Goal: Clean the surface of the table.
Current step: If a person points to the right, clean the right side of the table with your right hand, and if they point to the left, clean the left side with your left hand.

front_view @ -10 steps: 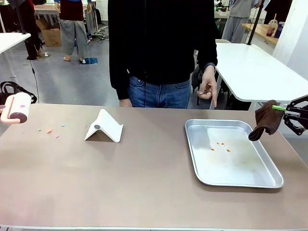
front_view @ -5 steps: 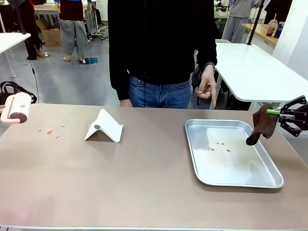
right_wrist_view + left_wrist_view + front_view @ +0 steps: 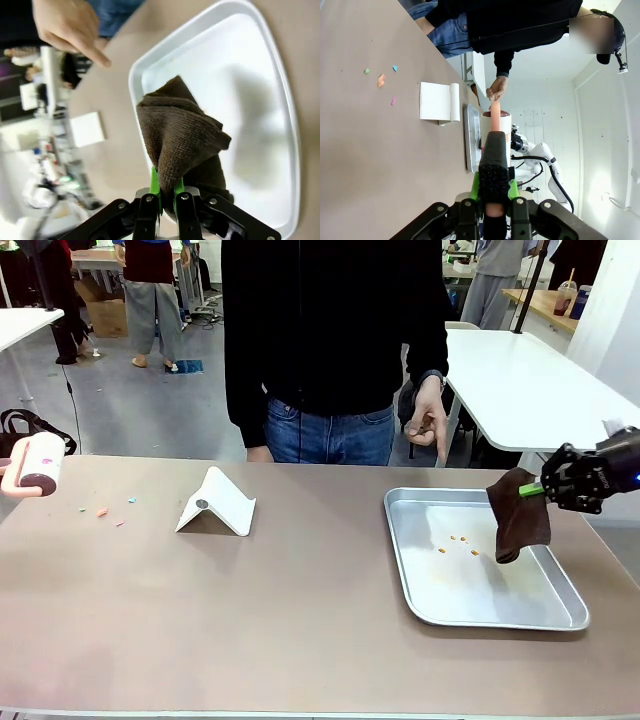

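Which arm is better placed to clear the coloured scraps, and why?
Likely left: the left tool holds the lint roller near the scraps; the right tool holds a cloth over the tray.

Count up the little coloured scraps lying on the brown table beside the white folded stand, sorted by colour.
green scrap: 1
orange scrap: 1
blue scrap: 1
pink scrap: 1
Total: 4 scraps on the table
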